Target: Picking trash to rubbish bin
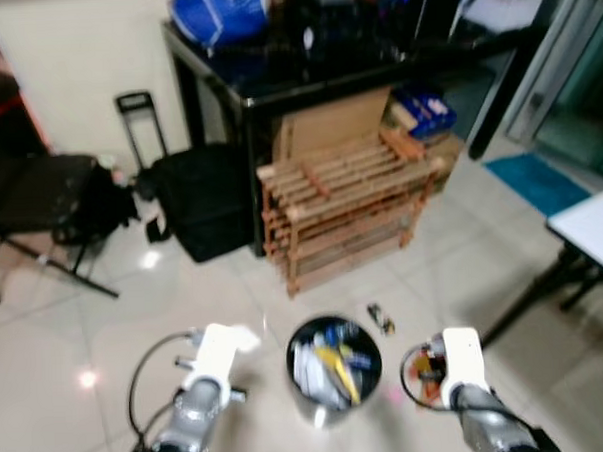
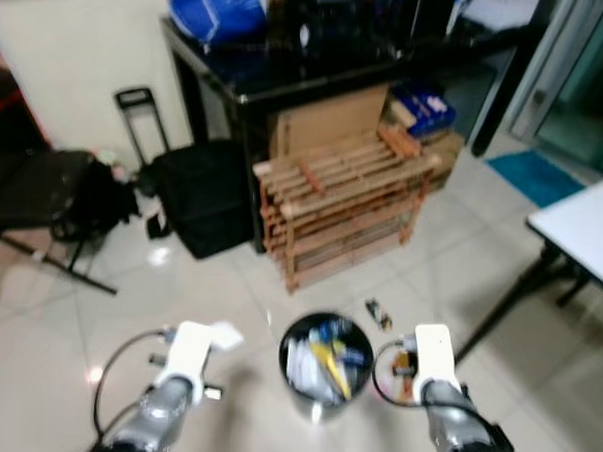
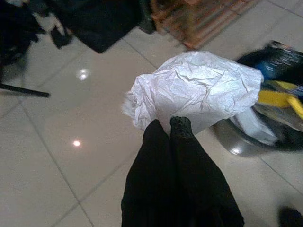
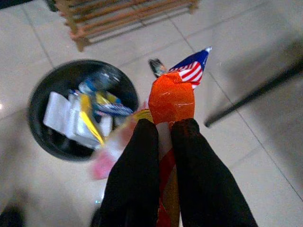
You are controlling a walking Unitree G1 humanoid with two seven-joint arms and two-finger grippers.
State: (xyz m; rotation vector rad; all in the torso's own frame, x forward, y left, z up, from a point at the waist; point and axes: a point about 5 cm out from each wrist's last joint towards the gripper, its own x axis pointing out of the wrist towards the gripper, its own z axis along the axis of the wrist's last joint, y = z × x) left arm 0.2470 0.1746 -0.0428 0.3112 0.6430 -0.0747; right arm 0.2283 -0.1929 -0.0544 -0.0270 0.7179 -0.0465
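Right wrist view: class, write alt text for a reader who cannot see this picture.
The right gripper has its jaws shut on an orange wrapper with a stars-and-stripes flag print, held above a tiled floor. Beside it stands a round black rubbish bin already holding assorted trash, with a wooden rack beyond.

The bin (image 1: 333, 370) stands on the floor before the wooden rack (image 1: 346, 206), a table (image 1: 275, 72) behind it.
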